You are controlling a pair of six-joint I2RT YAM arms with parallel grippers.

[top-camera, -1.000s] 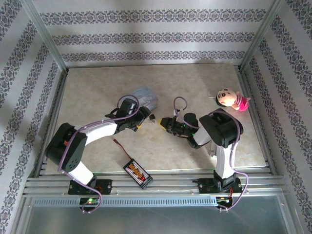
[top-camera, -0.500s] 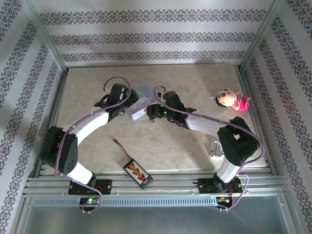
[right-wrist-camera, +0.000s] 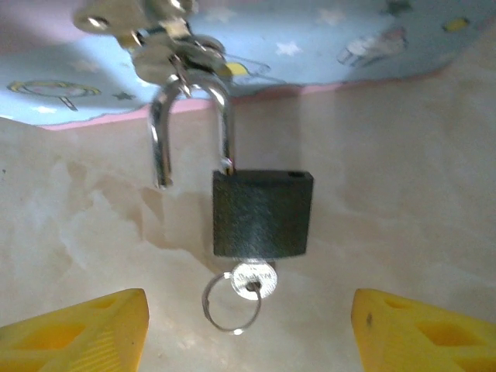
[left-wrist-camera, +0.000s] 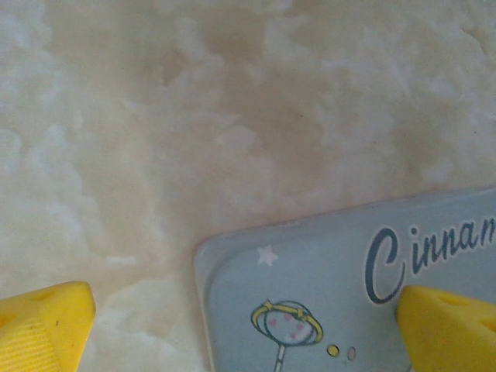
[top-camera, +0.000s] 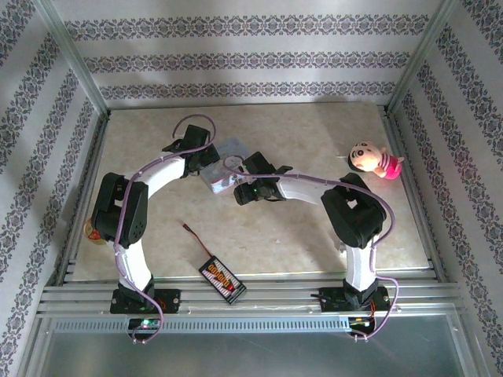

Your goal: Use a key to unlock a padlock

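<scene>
Padlock (right-wrist-camera: 262,215) lies on the table (right-wrist-camera: 403,194), shackle (right-wrist-camera: 160,147) open, loop reaching the tin (right-wrist-camera: 325,39). Key (right-wrist-camera: 254,279) sits in its keyhole. Right gripper (right-wrist-camera: 248,329) spread wide, empty, just short of it. Left gripper (left-wrist-camera: 248,333) spread, empty, over the tin's corner.

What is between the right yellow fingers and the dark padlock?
Right wrist view: the key with its ring, stuck into the padlock, lies between it and the right gripper.
</scene>
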